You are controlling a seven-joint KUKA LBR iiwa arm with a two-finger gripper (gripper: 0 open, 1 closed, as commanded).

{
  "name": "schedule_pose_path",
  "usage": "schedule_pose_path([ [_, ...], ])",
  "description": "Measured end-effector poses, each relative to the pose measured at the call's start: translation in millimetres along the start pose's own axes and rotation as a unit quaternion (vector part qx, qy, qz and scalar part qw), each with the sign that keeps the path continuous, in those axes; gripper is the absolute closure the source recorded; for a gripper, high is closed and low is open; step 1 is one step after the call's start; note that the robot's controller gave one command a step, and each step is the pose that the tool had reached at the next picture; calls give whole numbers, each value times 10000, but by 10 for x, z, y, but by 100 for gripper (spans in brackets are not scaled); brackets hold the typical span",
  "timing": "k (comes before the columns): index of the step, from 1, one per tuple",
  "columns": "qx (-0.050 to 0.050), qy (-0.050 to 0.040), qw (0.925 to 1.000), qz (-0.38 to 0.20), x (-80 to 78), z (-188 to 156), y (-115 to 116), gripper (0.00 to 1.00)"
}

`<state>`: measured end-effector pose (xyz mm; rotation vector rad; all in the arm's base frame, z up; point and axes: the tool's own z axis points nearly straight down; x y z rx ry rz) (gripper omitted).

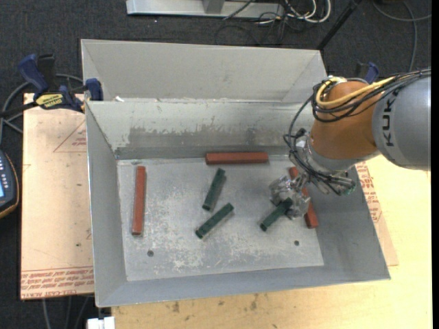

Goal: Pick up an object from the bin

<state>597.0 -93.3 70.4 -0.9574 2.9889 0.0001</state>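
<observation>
The gripper (291, 197) sits low at right of centre in the frame, over the upper end of a dark green bar (272, 218) on the bin (103, 204) floor. A short red bar (311, 216) lies just beside it. Whether the gripper is spread or clamped cannot be told.

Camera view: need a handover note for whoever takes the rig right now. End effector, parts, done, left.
End effector: low in the right part of the bin, at the upper end of the right green bar. I cannot tell whether it has a grip.
Beside it: the short red bar, just right of that green bar and partly under the wrist.
Elsewhere on the floor: upper green bar and lower green bar mid-bin, back red bar along the far wall, left red bar.
Done: nothing is lifted.
Left: confirm the grasp, then lift one bar clear.
</observation>
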Motion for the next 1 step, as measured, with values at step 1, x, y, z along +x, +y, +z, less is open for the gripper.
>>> schedule_pose_path([
  [1, 31, -43, 9996, -289, -466, -1568, 219, 100],
])
